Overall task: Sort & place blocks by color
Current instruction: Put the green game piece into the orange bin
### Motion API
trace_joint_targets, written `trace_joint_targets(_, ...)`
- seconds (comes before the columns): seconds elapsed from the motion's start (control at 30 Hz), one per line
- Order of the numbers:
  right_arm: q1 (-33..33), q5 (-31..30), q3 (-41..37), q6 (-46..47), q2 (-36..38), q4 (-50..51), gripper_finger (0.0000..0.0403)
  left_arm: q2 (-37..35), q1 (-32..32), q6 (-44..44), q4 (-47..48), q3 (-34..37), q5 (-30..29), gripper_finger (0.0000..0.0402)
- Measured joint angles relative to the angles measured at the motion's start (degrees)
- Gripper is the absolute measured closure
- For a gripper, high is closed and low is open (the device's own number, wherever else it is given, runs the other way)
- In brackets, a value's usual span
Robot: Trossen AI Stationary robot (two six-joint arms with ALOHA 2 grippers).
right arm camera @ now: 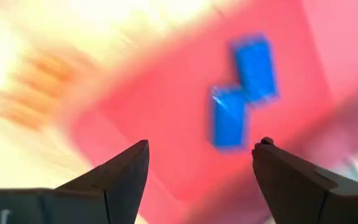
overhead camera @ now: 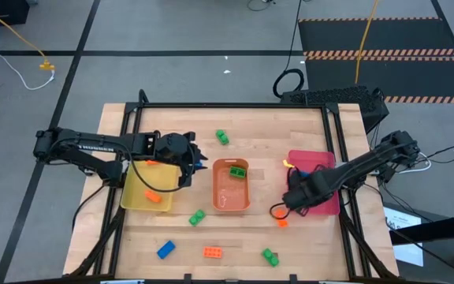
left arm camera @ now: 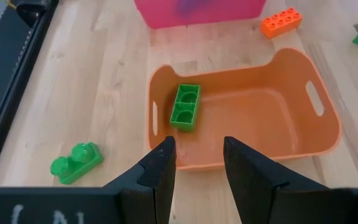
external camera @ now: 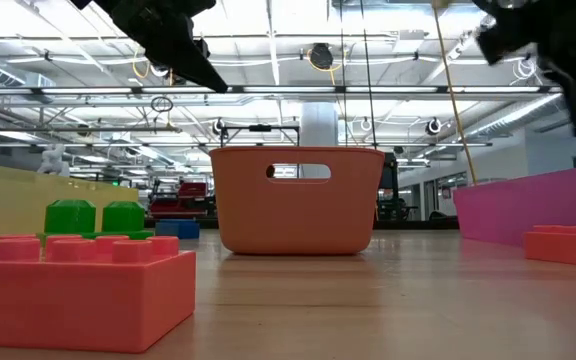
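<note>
Right pincer gapes over the pink tray, two blue blocks blurred.

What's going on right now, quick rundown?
Left gripper open, empty, beside orange tray. Right gripper open over pink tray. Loose blocks on table. Nothing in the way.

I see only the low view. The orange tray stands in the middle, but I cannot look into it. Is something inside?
Observer: Yes, one green block lies in the orange tray, near a short wall.
Operator: And inside the pink tray?
Observer: Two blue blocks lie in the pink tray.
Operator: Where is the left gripper?
Observer: The left gripper hangs open and empty beside the orange tray, on the yellow tray's side.
Operator: And the right one?
Observer: The right gripper is open over the pink tray.
</note>
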State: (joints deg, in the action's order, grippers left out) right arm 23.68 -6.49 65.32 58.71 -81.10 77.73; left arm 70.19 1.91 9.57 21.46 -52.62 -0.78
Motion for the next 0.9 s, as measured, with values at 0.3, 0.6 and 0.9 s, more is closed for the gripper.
trace_joint_targets(0.3,-2.98,-3.0,0.7,-7.55,-0.72,-19.39,0.0133,0.0,0.0,-1.12,-0.04,0.0,-7.99,0.0266)
trace_joint_targets(0.6,-15.25,-10.13,0.66,-23.9,-1.32,-23.79,0.0133,0.03,4.8,-5.92,-1.19,0.0,-13.22,0.0266)
trace_joint_targets(0.9,-22.46,-9.81,0.66,-33.44,-0.89,-30.36,0.0133,9.45,17.25,6.71,-5.4,-4.82,-6.95,0.0266)
